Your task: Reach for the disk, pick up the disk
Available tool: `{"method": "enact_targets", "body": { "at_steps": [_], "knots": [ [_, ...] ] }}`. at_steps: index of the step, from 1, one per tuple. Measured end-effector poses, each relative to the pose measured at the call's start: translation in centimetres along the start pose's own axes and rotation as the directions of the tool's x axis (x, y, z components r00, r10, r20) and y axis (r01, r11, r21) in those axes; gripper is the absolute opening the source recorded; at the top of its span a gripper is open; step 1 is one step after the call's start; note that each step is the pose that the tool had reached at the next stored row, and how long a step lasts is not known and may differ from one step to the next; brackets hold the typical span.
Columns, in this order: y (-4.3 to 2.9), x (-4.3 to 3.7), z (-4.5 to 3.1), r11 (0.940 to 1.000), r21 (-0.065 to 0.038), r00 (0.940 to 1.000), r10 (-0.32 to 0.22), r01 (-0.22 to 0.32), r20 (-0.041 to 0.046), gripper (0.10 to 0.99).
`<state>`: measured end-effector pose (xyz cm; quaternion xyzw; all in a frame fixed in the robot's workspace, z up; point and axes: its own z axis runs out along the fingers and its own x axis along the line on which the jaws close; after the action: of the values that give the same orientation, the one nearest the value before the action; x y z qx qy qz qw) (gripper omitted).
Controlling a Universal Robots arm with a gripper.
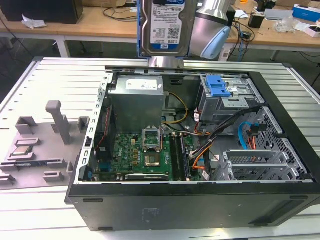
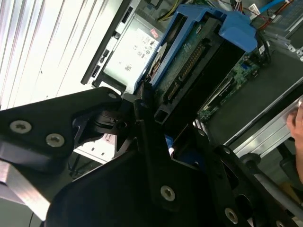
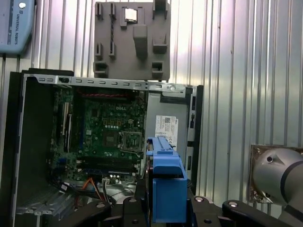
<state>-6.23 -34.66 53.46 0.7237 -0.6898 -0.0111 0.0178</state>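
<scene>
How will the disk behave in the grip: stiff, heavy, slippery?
The disk looks rigid: metal body, no sag in the pincer. Its smooth blue bracket could slip. Probably dense for its size.

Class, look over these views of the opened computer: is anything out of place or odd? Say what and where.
The disk is outside the case, clamped upright in the hand above it. A processor chip lies on the grey fixture at the exterior view's left, while the motherboard socket stands open.
</scene>
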Motion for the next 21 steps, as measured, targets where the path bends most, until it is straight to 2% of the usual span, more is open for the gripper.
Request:
{"method": "enact_targets", "body": {
  "at_steps": [1,6,10,12,19,21],
  "knots": [
    [-0.25,0.01,-0.01,1.0000,0.000,1.0000,0.000,0.000,0.0000,0.369],
    [-2.52,0.12,-0.10,1.0000,0.000,1.0000,0.000,0.000,0.0000,0.369],
    [-3.60,0.18,-0.15,1.0000,0.000,1.0000,0.000,0.000,0.0000,0.369],
    [-4.43,0.22,-0.18,1.0000,0.000,1.0000,0.000,0.000,0.0000,0.369],
    [-6.53,0.31,-0.26,1.0000,0.000,1.0000,0.000,0.000,0.0001,0.369],
    [-7.67,0.37,-0.31,1.0000,0.000,1.0000,0.000,0.000,0.0001,0.369]
  ]
}}
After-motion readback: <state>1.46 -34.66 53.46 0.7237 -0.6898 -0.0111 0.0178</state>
